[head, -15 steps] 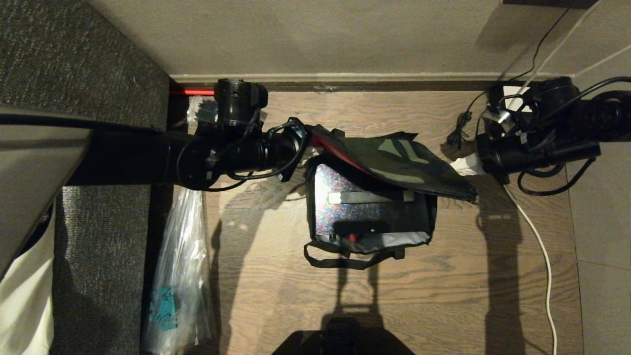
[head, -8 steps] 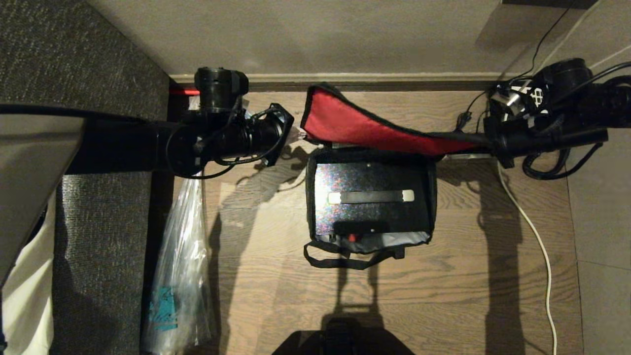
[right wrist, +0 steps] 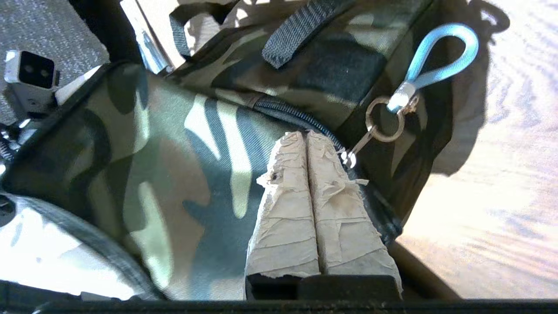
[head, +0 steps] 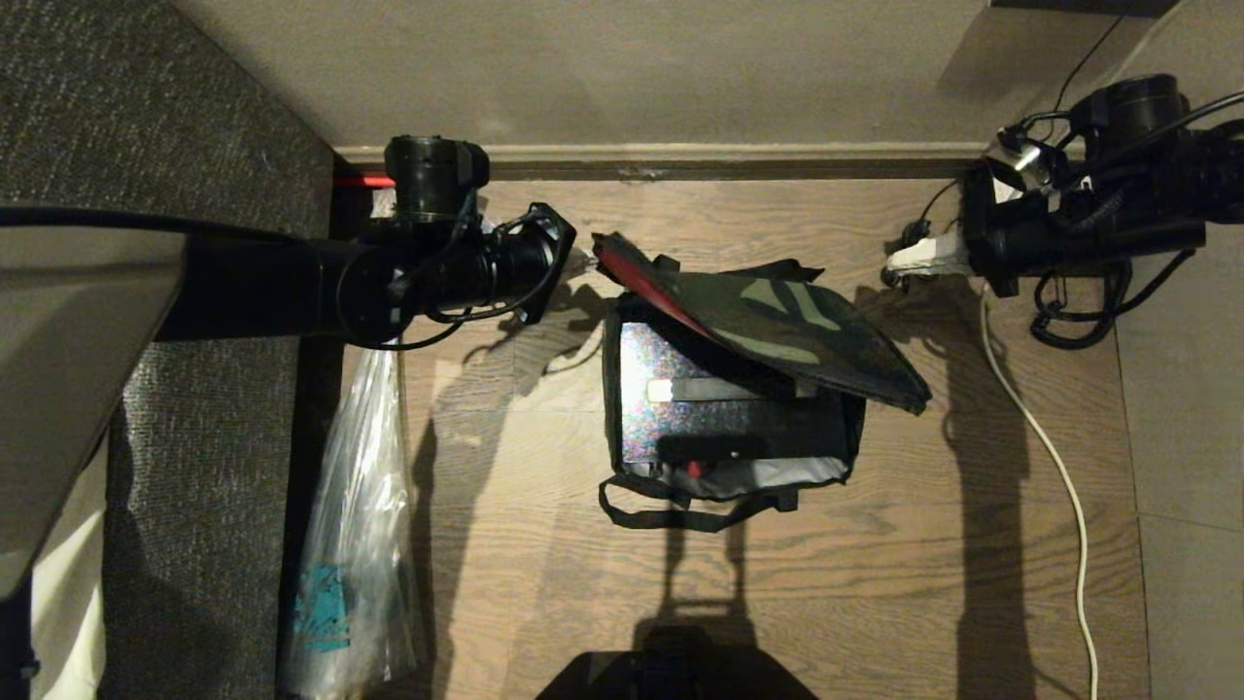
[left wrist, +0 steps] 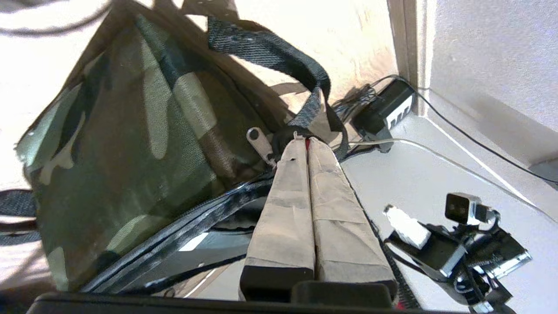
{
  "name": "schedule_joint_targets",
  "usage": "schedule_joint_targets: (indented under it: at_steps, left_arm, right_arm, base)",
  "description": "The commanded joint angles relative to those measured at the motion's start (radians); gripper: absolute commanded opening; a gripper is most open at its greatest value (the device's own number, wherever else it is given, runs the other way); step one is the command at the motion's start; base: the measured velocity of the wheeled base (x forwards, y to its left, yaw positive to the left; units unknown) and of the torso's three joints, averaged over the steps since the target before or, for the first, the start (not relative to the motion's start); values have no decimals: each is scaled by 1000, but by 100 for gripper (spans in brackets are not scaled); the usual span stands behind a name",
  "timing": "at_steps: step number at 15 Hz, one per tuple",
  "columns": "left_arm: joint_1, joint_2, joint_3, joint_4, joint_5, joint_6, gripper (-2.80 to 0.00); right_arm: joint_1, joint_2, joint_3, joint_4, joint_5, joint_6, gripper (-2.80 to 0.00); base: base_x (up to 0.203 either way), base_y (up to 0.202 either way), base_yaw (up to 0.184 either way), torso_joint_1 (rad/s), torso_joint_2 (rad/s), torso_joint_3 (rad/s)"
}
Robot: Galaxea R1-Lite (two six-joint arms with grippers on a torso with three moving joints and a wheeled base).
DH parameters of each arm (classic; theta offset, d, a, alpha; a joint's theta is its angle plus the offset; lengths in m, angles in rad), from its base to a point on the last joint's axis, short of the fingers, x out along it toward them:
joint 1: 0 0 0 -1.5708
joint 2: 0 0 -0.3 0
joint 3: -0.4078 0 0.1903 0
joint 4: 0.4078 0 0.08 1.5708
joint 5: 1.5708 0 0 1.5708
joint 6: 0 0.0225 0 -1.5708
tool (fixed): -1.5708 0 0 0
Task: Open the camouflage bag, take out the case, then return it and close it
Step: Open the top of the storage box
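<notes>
Camouflage bag [head: 729,389] sits on the wooden floor [head: 875,583], lid draped half across the case [head: 719,418] inside; left gripper [left wrist: 304,139] pinches the lid's red-edged corner, while right gripper [right wrist: 307,135] is closed, empty.

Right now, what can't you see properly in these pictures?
- Part of the case: head view, the slanting lid of the camouflage bag covers it.
- The case's sides: every view, the bag's walls hide them.
- The arm behind the right pincer: head view, cut off by the right edge.
- The plastic bag contents: head view, too crumpled and shiny; its bottom runs off the lower edge.
</notes>
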Motion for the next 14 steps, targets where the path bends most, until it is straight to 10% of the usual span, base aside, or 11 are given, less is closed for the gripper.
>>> schedule_joint_targets:
  at_steps: [1,8,14]
  left_arm:
    - [0,8,-4,-1,-3,-7,-280]
    - [0,8,-3,2,-3,-7,-280]
    - [0,5,-3,3,-4,-7,-280]
  right_arm:
    - [-15,23,1,7,2,-3,-280]
    - [-82,16,-15,307,1,-255,-280]
    - [-20,6,-10,464,14,-279,-280]
  base:
    - [0,0,0,0,0,0]
    - [0,0,0,0,0,0]
    - [0,0,0,0,0,0]
